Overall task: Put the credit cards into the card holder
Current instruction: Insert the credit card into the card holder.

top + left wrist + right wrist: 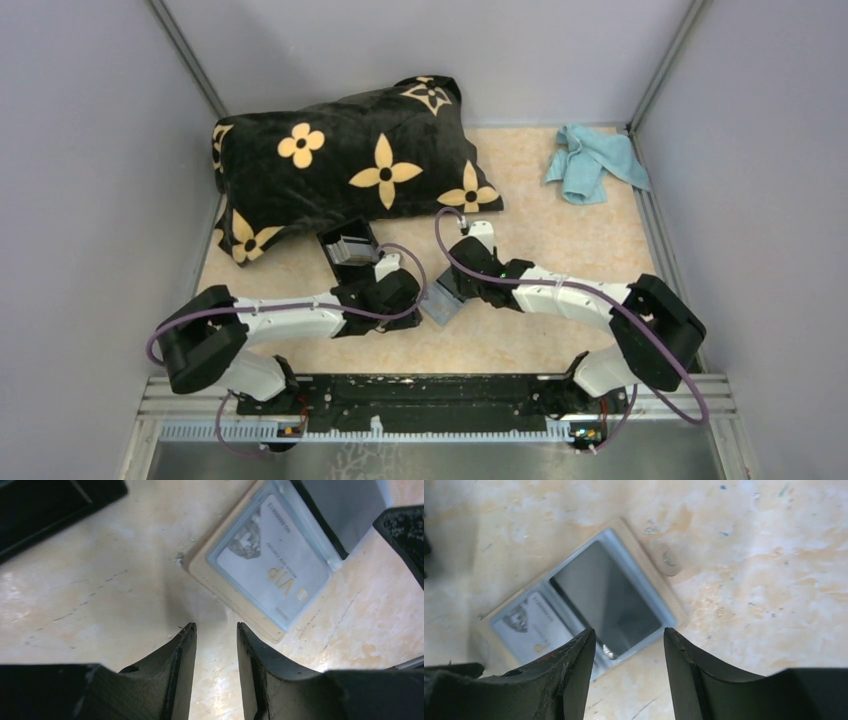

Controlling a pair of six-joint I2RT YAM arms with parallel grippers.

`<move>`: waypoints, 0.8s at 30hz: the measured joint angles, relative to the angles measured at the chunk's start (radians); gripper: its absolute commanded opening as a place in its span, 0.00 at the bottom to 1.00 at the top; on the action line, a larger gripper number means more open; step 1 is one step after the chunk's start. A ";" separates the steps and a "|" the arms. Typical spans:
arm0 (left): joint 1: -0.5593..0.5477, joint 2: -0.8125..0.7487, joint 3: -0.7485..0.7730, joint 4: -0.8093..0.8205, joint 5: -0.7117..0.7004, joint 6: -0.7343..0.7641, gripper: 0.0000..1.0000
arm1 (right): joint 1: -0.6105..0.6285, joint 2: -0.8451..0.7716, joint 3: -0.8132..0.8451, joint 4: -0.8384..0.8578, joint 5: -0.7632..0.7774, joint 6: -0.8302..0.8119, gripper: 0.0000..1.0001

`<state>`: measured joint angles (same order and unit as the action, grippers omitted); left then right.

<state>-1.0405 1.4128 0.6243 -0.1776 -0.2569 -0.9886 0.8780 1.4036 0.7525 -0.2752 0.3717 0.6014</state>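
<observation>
The credit cards [440, 304] lie flat on the table between my two grippers. Close up they show as a pale grey card marked VIP [272, 560] and a dark grey one [606, 597], side by side on a beige backing [235, 605]. The card holder [348, 248], a black case with grey ribbed slots, stands just behind my left gripper and in front of the pillow. My left gripper [216, 627] hovers open just short of the cards, with only table between its fingers. My right gripper [629, 632] is open over the cards' near edge and holds nothing.
A big black pillow with yellow flowers [350, 160] fills the back left. At the back right corner lies a light blue cloth [592, 160]. Grey walls close in the table on three sides. My right gripper's finger [405, 535] shows in the left wrist view.
</observation>
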 measured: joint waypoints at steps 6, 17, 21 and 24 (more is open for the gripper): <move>-0.036 0.056 0.032 0.045 -0.014 -0.032 0.44 | -0.031 0.001 0.000 -0.012 0.066 -0.037 0.54; -0.055 0.097 0.048 0.097 -0.027 -0.063 0.44 | -0.110 0.087 -0.011 0.081 0.089 -0.120 0.54; -0.055 0.108 0.051 0.111 -0.029 -0.068 0.44 | -0.143 0.100 -0.033 0.154 0.072 -0.149 0.54; -0.055 0.120 0.060 0.117 -0.031 -0.071 0.45 | -0.167 0.113 -0.045 0.205 0.051 -0.172 0.53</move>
<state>-1.0954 1.5326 0.6846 -0.0601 -0.2882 -1.0592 0.7113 1.5166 0.7071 -0.0700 0.4232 0.4290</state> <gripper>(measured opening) 0.440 0.535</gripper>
